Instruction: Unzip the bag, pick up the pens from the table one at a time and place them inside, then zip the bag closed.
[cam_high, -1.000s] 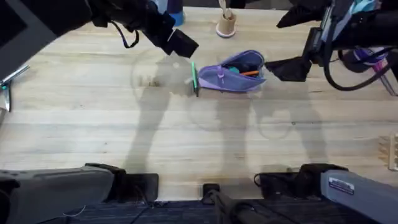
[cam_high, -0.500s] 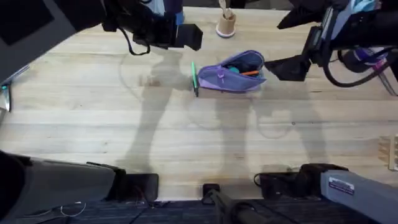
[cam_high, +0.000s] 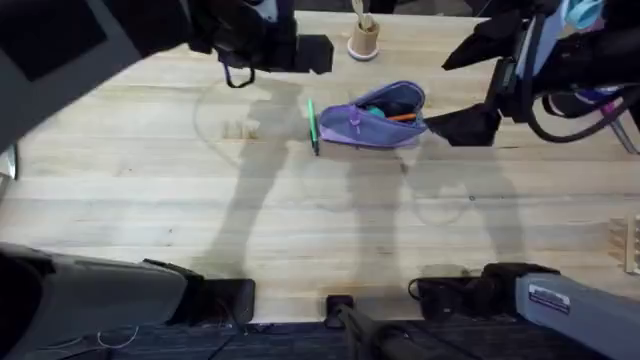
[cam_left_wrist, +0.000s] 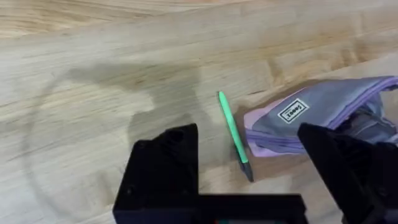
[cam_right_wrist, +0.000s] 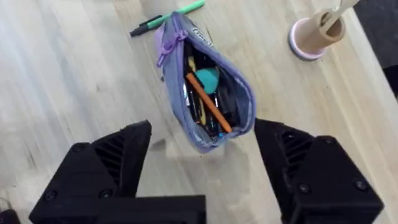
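Note:
The lilac bag (cam_high: 372, 120) lies unzipped at the far middle of the table (cam_high: 300, 220). An orange pen (cam_right_wrist: 209, 103) rests inside its open mouth (cam_right_wrist: 208, 93) beside a teal item. The green pen (cam_high: 313, 125) lies on the wood just left of the bag, close against its end (cam_left_wrist: 233, 134). My left gripper (cam_high: 310, 52) hovers open behind and left of the green pen, its fingers (cam_left_wrist: 165, 168) wide apart with nothing between them. My right gripper (cam_high: 465, 125) stands open just right of the bag, and the right wrist view looks down on the pouch between its fingers (cam_right_wrist: 106, 168).
A small wooden cup of wooden utensils sits at the far edge behind the bag, also in the right wrist view (cam_right_wrist: 314, 34). A pale wooden piece (cam_high: 630, 243) lies at the right edge. Wide bare wood stretches in front of the bag.
My left gripper has come down a little and turned. The bag, both pens and the right gripper have stayed almost still.

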